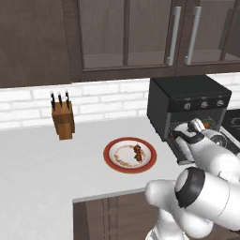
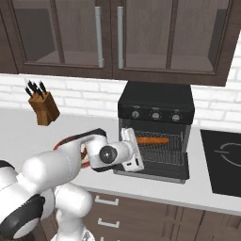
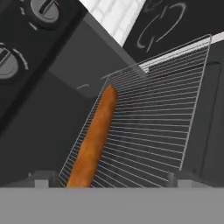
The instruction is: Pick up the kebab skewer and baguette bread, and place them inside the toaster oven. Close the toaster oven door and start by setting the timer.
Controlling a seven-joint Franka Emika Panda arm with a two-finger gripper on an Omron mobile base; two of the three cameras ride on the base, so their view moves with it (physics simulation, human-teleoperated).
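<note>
1. Hand [image 2: 133, 149]: your hand sits at the mouth of the toaster oven [image 2: 155, 129]; tips spread wide, holding nothing.
2. Baguette bread [image 3: 92, 140]: lies on the oven's wire rack [image 3: 151, 127], just ahead of your hand, untouched.
3. Kebab skewer [image 1: 138, 152]: on the red-rimmed plate [image 1: 112, 161], counter [image 1: 37, 164] left of the oven.

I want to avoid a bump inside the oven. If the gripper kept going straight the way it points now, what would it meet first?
Probably the wire rack inside the toaster oven, with the baguette bread just beside that line; depth is unclear.
</note>
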